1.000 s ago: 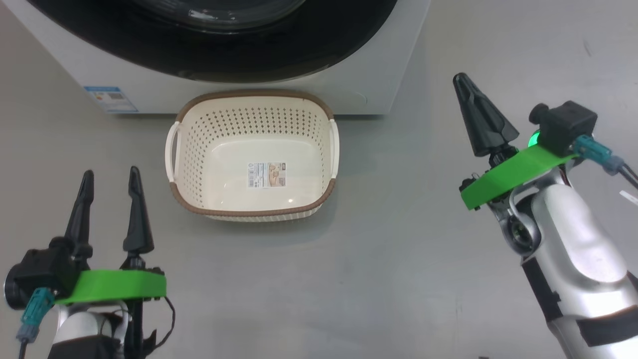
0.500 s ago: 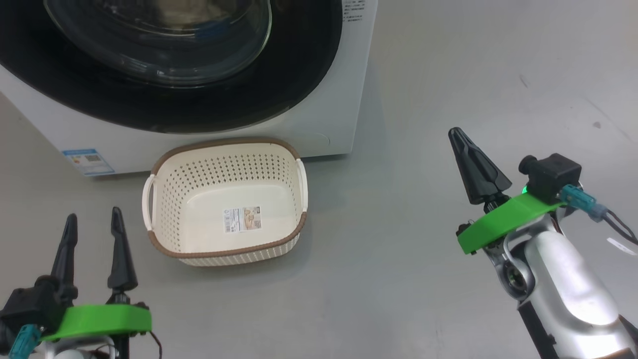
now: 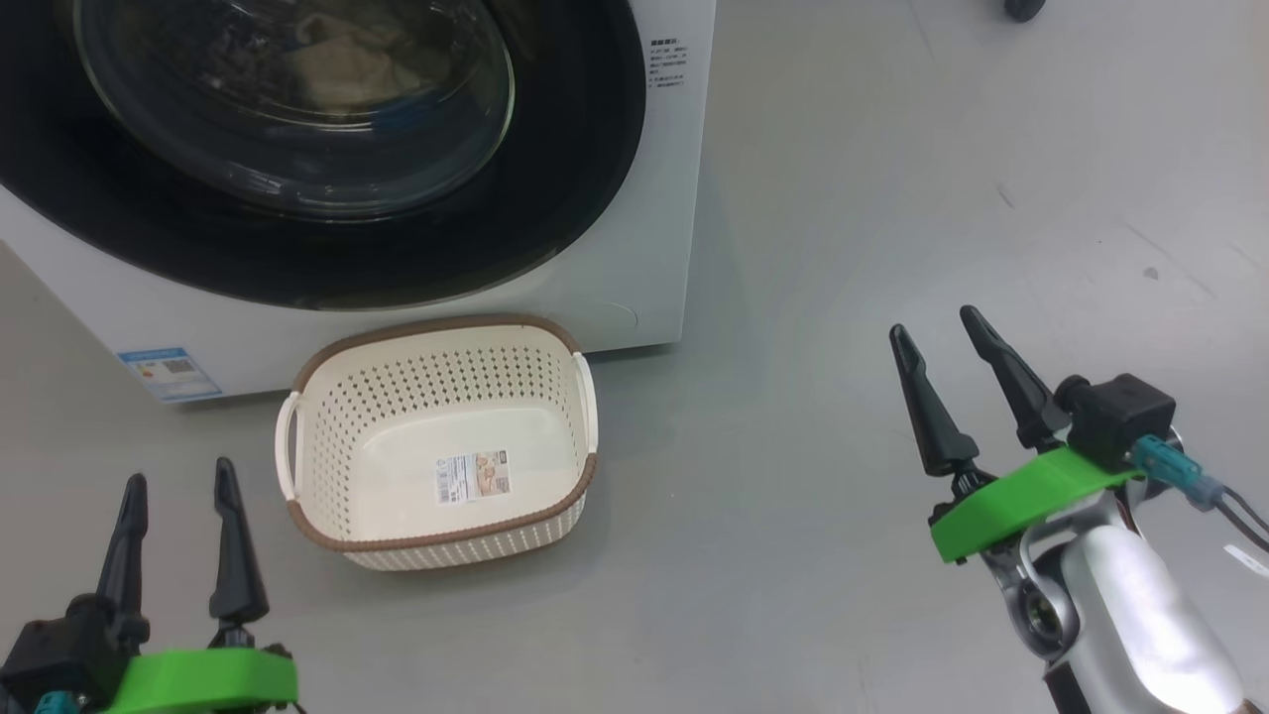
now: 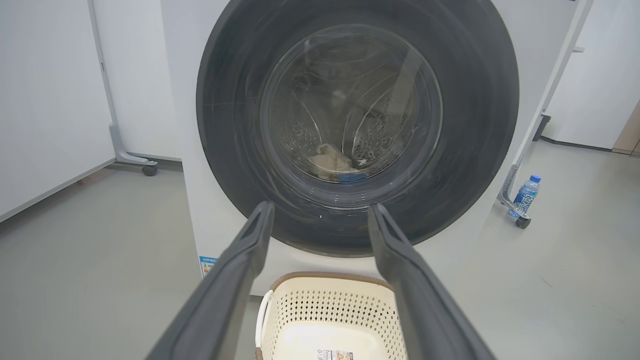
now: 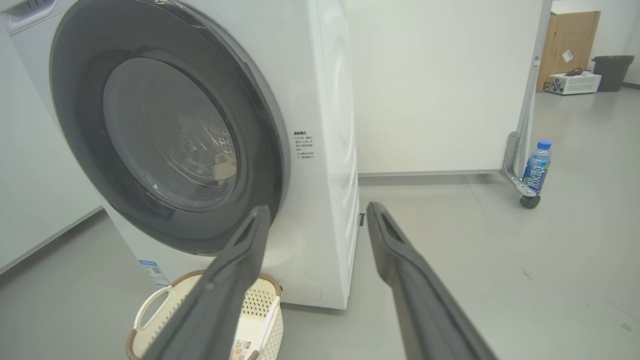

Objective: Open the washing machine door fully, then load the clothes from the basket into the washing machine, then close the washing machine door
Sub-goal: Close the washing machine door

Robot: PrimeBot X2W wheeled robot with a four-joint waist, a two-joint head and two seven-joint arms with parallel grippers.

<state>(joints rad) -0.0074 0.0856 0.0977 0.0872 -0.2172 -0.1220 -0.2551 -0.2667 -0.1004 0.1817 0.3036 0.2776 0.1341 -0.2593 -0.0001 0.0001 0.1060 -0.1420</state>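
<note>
Lying inside washing machine (image 3: 659, 218), clothes (image 3: 342, 59), basket (image 3: 332, 446) showing label sticker (image 3: 473, 477)

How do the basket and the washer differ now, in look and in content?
The basket is empty, only a label on its floor; the washer holds clothes behind its shut door. The basket is small and cream with a brown rim; the washer is big and white with a black door rim. Both stand on the grey floor.
</note>
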